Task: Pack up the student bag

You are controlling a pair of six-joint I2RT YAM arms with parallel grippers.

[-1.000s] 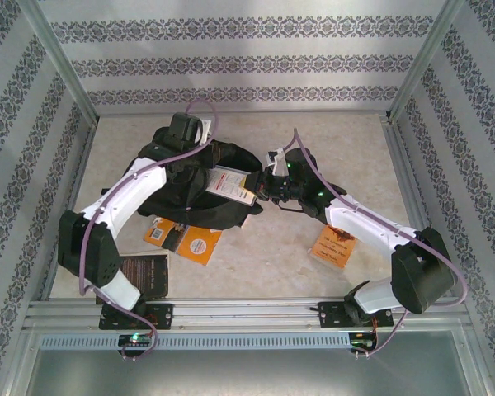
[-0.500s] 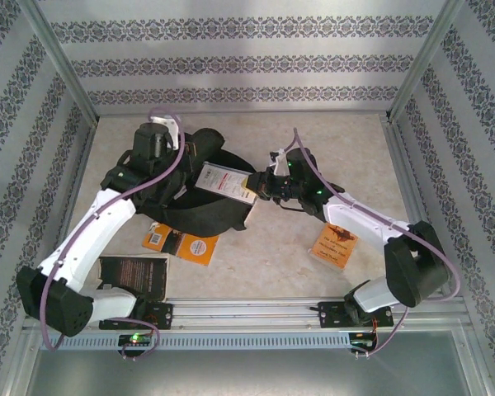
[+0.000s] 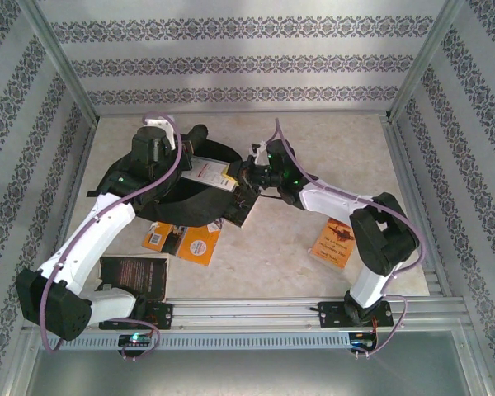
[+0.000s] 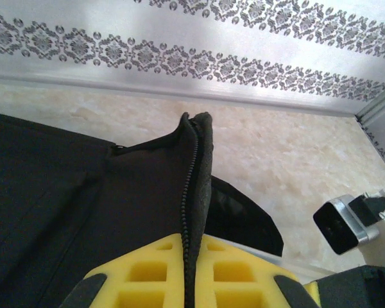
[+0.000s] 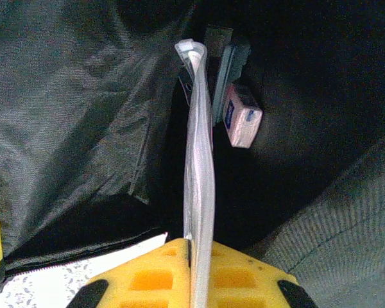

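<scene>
Left fingers (image 4: 155,273): clenched on the zippered rim of the student bag (image 4: 64,212). The fabric is pinched between the yellow pads and the zipper teeth run straight up out of the grip. The rim stands in a peak just beyond the fingertips. Likely purpose: to hold the mouth lifted and open for the other arm.

Right fingers (image 5: 155,273): clamped on a flat wrapped item (image 5: 200,160), held edge-on, its clear wrapping catching the light. It points ahead of the fingers into the bag's dark interior, with lining on either side. Past its far end, deep inside, lie a pink packet (image 5: 242,115) and a darker flat thing beside it, kind unclear. The edge-on hold probably lets the item slide down next to what is already packed.

Outward, from above: the bag lies beneath and between the two sets of fingers. On the surface (image 3: 272,256), nearer the arm bases than the fingers, lie an orange book (image 3: 190,243) and a dark book (image 3: 136,276). A second orange book (image 3: 337,241) lies behind the right fingers, partly under that arm. All three are unpacked, so the job looks partway done.

Against a second earlier: the left arm has swung out and stretched, drawing the rim leftward. The right fingers have pushed toward the left ones, carrying the item from the bag's edge in over the opening. The books on the surface have not moved.
</scene>
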